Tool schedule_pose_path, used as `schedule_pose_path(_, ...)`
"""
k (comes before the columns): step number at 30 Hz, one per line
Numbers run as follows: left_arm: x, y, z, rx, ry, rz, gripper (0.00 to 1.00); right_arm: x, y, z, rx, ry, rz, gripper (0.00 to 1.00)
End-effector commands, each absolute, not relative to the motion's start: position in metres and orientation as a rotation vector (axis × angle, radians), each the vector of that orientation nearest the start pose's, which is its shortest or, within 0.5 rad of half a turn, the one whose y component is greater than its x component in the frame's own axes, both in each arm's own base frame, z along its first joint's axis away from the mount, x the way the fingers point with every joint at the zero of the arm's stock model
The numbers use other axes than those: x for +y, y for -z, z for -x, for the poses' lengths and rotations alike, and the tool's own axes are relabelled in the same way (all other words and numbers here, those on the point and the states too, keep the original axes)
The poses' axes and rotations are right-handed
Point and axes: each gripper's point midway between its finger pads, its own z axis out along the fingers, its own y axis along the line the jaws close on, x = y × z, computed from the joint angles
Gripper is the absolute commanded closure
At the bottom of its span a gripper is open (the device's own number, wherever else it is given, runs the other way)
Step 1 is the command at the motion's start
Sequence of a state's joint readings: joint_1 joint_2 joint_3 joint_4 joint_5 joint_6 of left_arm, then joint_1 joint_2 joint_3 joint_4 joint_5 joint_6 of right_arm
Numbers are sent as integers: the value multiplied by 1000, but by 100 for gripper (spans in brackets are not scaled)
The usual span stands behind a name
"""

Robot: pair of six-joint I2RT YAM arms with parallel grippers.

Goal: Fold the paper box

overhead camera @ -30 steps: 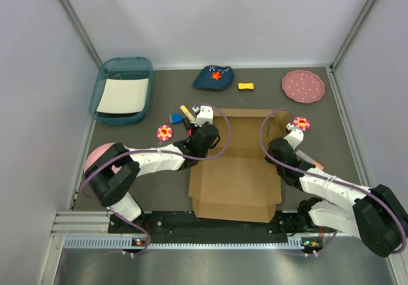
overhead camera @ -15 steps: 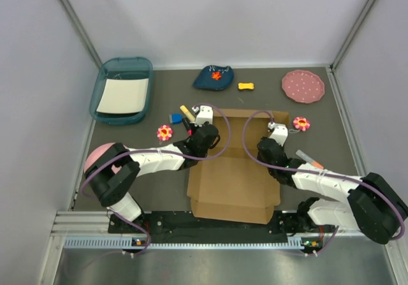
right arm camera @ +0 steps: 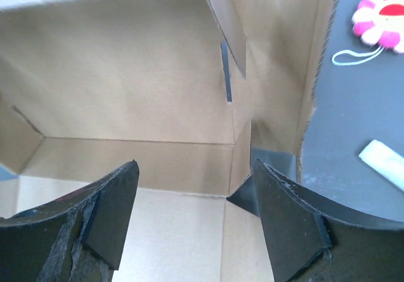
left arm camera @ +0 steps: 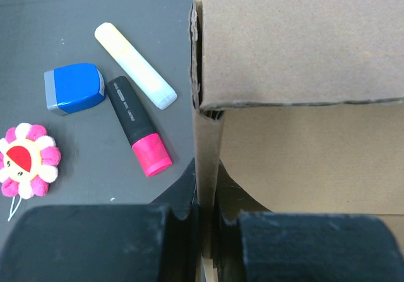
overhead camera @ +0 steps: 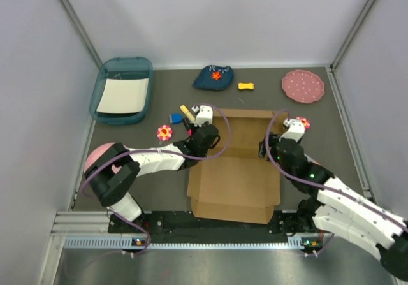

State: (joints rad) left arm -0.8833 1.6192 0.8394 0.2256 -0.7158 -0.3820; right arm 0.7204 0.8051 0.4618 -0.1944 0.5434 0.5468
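Observation:
The paper box (overhead camera: 236,173) is a brown cardboard mailer lying open in the middle of the table, with its back and side walls raised. My left gripper (overhead camera: 199,135) is at the box's back left corner. In the left wrist view this left gripper (left arm camera: 207,190) is shut on the upright left wall of the box (left arm camera: 303,48). My right gripper (overhead camera: 284,143) is over the box's right side. In the right wrist view this right gripper (right arm camera: 194,168) is open, holding nothing and facing the inner right corner of the box (right arm camera: 126,86).
A teal tray (overhead camera: 122,90) stands back left. A dark blue cloth (overhead camera: 213,76), a yellow bone toy (overhead camera: 246,86) and a pink plate (overhead camera: 303,85) line the back. Flower toys (overhead camera: 165,132) (overhead camera: 301,123) flank the box. Markers (left arm camera: 139,134) and a blue block (left arm camera: 74,88) lie left of it.
My right gripper has opened and let go of the box's right wall. It swung inward, then came back to the right. The left gripper has kept its grip and place.

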Motion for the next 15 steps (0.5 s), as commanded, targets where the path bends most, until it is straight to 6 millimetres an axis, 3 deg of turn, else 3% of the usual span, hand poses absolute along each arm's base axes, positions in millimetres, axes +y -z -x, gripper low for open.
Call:
schedule_pose_path(1,-235,-50,-315,2136,-56,-227,100,109,-170,-238,1963,-226,-117,26)
schedule_pose_path(3,-235,-51,-315,2135,-51,-223,100,93,-194,-234,1874,-225,-174,26)
schedule_pose_path(6,-235,-52,-315,2136,-50,-221,100,73,-204,-232,1820,-159,-224,31)
schedule_pose_path(9,-234,-53,-314,2136,-50,-221,100,62,-189,-234,1880,-37,-255,34)
schedule_pose_path(15,-232,-54,-312,2136,-47,-223,100,63,-168,-245,1926,40,-316,35)
